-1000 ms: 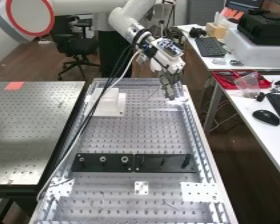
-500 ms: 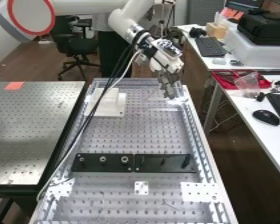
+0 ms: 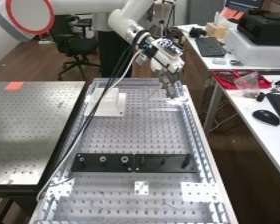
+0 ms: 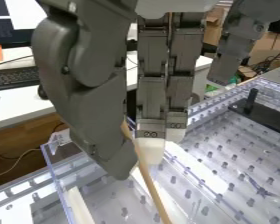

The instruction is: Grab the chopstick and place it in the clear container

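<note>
Right, the hand (image 3: 169,86) has hold of the chopstick (image 4: 149,180), pinching it between thumb and fingers, the slim stick slanting down past the fingertips! Just below the hand we have the clear container (image 4: 49,165), its see-through wall catching the light. Up above the hand, pale markings dot a dark panel (image 3: 169,47) on the arm. Near the hand sits a white block (image 3: 112,105); well apart from it, a black bar (image 3: 101,162) lies across the perforated bench (image 3: 140,135).

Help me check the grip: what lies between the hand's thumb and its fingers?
The chopstick lies there, slanting out from between thumb and fingers, as the wrist view shows.
</note>
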`<state>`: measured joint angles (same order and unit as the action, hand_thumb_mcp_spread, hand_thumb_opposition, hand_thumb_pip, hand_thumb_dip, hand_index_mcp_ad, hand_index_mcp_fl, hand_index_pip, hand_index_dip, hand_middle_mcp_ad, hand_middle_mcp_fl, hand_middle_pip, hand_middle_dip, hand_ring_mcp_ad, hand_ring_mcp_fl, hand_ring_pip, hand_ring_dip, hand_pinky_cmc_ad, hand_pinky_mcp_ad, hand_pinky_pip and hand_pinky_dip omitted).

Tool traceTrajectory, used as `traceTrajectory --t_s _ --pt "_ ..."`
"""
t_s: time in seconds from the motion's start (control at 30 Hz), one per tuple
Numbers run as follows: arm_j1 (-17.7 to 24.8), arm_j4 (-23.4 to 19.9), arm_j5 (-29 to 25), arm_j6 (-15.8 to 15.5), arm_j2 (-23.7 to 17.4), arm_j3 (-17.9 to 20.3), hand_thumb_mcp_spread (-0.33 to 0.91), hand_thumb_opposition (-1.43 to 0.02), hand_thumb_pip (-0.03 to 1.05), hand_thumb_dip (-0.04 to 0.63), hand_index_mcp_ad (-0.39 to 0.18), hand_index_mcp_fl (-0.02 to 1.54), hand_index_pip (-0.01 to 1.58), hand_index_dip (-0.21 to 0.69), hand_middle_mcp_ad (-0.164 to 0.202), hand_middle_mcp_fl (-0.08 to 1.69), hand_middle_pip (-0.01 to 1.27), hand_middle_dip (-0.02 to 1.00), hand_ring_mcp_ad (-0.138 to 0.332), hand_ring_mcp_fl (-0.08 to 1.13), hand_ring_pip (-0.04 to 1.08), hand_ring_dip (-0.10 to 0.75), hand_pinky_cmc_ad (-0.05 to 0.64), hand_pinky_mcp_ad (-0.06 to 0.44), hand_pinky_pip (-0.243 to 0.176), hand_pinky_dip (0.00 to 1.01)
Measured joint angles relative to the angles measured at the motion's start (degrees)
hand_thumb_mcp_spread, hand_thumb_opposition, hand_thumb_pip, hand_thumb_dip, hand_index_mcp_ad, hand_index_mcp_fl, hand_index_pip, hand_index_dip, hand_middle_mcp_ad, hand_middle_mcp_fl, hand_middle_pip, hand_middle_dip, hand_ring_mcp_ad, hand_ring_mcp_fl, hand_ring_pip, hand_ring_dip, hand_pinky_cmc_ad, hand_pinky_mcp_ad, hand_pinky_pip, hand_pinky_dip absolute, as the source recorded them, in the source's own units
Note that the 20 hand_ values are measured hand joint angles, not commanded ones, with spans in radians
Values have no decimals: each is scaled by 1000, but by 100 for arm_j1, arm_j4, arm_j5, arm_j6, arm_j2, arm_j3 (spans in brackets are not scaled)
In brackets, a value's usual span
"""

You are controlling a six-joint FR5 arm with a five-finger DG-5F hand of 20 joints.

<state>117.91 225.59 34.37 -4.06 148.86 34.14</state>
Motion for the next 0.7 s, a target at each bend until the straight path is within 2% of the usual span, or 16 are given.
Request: traceTrajectory --t_s 0.17,0.37,0.43,0.57,0.63,0.7 --pt "-5 -24 46 12 0 60 520 -1126 581 272 -150 887 1117 61 52 1082 663 593 2 801 164 482 414 314 -44 546" --pt "-7 -102 109 0 -31 112 490 -1126 620 269 -136 834 1169 58 52 1035 682 581 0 744 182 471 414 314 -44 602" --pt "-8 -128 134 -25 -36 107 469 -1105 658 272 -134 782 1175 72 52 979 684 583 0 719 201 457 415 314 -59 613" --pt "-13 -141 182 -62 -39 79 424 -990 771 300 -105 698 1131 33 52 902 689 569 0 649 199 443 417 314 -58 632" --pt "-17 -149 223 -78 -38 39 412 -960 771 316 -113 637 1136 5 52 869 691 569 0 607 213 426 412 311 -75 663" --pt "-20 -145 234 -75 -38 13 398 -929 780 333 -110 555 1140 -7 51 799 693 553 0 546 236 421 429 314 -73 691"
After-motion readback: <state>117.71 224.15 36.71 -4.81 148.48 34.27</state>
